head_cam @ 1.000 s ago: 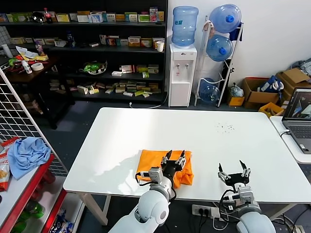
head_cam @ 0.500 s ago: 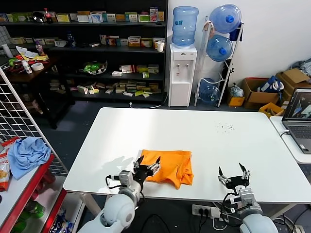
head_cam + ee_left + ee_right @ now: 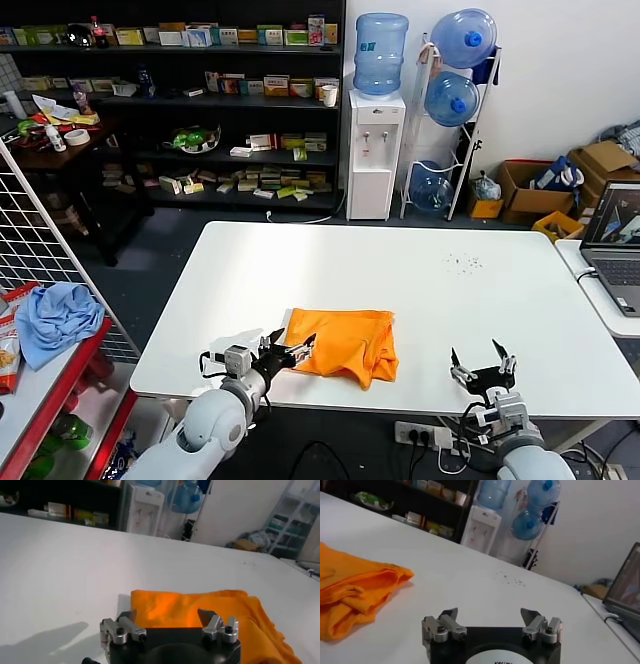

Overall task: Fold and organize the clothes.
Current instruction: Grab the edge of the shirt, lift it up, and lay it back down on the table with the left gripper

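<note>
The folded orange T-shirt (image 3: 343, 344) lies near the front edge of the white table (image 3: 420, 270), the left claw (image 3: 288, 351) spread wide and empty just beside its left edge, the right claw (image 3: 482, 366) wide, empty, well apart at the table's front.

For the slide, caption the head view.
Folded orange T-shirt on the white table, left end effector open beside it.
</note>
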Motion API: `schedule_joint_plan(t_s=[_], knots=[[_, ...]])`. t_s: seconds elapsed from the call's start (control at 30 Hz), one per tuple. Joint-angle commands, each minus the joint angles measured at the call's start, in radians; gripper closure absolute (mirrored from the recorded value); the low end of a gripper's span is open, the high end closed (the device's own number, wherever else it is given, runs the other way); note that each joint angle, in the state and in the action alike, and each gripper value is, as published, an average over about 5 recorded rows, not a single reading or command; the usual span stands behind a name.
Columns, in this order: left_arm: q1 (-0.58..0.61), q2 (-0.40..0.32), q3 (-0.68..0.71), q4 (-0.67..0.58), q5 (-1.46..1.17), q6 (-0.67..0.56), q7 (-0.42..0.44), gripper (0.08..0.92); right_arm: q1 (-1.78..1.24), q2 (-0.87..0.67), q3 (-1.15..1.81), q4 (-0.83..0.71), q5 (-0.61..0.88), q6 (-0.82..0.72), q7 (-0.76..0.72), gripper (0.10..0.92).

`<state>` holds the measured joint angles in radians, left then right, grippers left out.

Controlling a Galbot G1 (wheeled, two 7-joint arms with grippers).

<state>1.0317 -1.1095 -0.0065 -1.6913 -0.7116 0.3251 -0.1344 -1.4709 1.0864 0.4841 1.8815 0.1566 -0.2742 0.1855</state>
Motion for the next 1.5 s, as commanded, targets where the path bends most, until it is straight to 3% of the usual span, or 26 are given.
schedule_joint_plan(t_s=[0.03,0.67,1.2,1.4,1.5], knots=[[-0.076,-0.001,-0.012,0.151,0.006,0.018,0.087,0.177,-0.005,-0.005,0.001,0.002,0.003,0.0,-0.003,0.203],[-0.091,-0.035,0.012,0.152,0.02,0.051,0.086,0.202,0.007,-0.013,-0.001,0.016,0.019,-0.009,-0.002,0.203],[-0.069,-0.033,0.013,0.097,0.008,0.061,0.056,0.665,0.017,-0.008,-0.006,0.034,0.02,-0.018,0.004,0.203],[-0.028,0.002,-0.026,0.044,-0.002,0.082,0.024,0.836,0.029,-0.009,-0.016,0.036,0.021,-0.02,0.005,0.203],[-0.007,0.029,-0.061,0.022,0.01,0.091,0.012,0.876,0.045,-0.01,-0.032,0.033,0.023,-0.022,0.005,0.203]])
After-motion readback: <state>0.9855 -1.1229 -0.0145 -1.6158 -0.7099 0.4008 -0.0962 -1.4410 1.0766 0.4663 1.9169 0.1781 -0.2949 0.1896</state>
